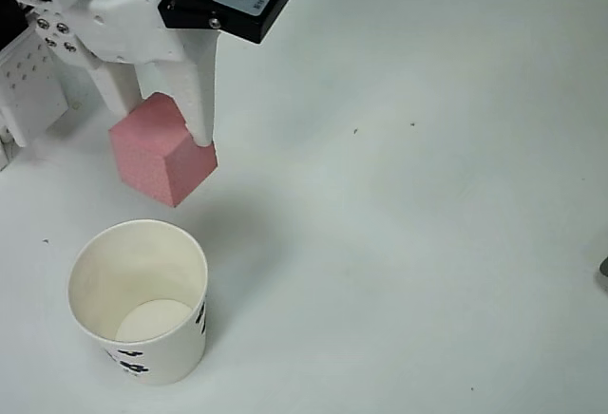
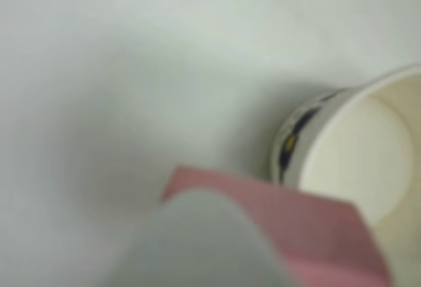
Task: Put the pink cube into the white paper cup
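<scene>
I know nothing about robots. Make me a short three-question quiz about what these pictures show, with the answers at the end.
1. True or false: the pink cube already lies inside the white paper cup.
2. What grips the cube? A) a person's hand B) the gripper C) nothing
3. Fill in: in the overhead view, the cup stands upright on the white table, and its inside is ____.

Key
1. False: the cube is held up in the air, short of the cup's mouth.
2. B: a white finger presses against the cube's side.
3. Empty: its cream bottom shows bare.
</scene>
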Controlling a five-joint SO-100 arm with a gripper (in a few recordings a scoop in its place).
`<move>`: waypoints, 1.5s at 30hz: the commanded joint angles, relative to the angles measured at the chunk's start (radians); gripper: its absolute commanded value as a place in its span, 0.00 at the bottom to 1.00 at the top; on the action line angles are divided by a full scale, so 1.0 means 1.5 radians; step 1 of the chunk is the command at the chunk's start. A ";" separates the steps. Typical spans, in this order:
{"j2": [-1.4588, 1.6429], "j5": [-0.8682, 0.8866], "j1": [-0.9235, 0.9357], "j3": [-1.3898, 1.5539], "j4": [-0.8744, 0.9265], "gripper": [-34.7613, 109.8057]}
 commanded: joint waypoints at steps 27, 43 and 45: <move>-0.115 -0.101 0.129 -0.118 0.010 0.29; -0.120 -0.126 0.156 -0.141 0.003 0.29; -0.120 -0.126 0.155 -0.141 -0.009 0.29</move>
